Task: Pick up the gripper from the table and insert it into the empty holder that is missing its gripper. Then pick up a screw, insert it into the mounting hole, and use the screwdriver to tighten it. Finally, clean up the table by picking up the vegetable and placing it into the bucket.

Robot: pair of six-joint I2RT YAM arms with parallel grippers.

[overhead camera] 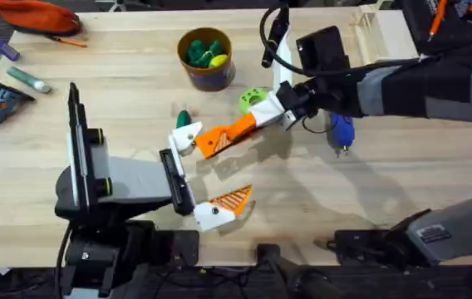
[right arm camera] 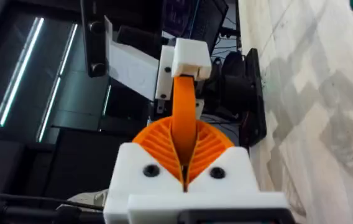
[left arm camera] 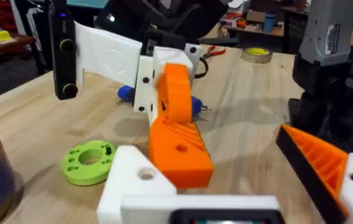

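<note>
Where the two arms meet at the middle of the bench [overhead camera: 136,83], one gripper [overhead camera: 217,139], an orange block, sits clamped between the closed fingers of the right tool [overhead camera: 251,124]. Its free end touches the one bare white holder [overhead camera: 184,139], but how far it has entered cannot be made out. In the right wrist view the gripper [right arm camera: 183,118] runs as a narrow strip from the pinched ribbed pads to the holder [right arm camera: 192,57].

The left tool [overhead camera: 207,173] stands with its fingers well apart, grasping nothing. One finger is the holder and the other carries one ribbed orange tip [overhead camera: 234,199]. In the left wrist view the gripper [left arm camera: 179,149] lies against the holder [left arm camera: 140,180], and the ribbed tip [left arm camera: 319,158] is cut off at the frame's edge.

One vegetable [overhead camera: 184,119] lies on the bench just behind the holder, with only a dark green end showing. One lime-green disc [overhead camera: 251,100] is near the right tool, partly covered by it. One screwdriver [overhead camera: 341,131] lies under the right arm, which hides most of its blue body. One bucket [overhead camera: 211,79] stands farther back, holding green and yellow pieces too small to count.
</note>
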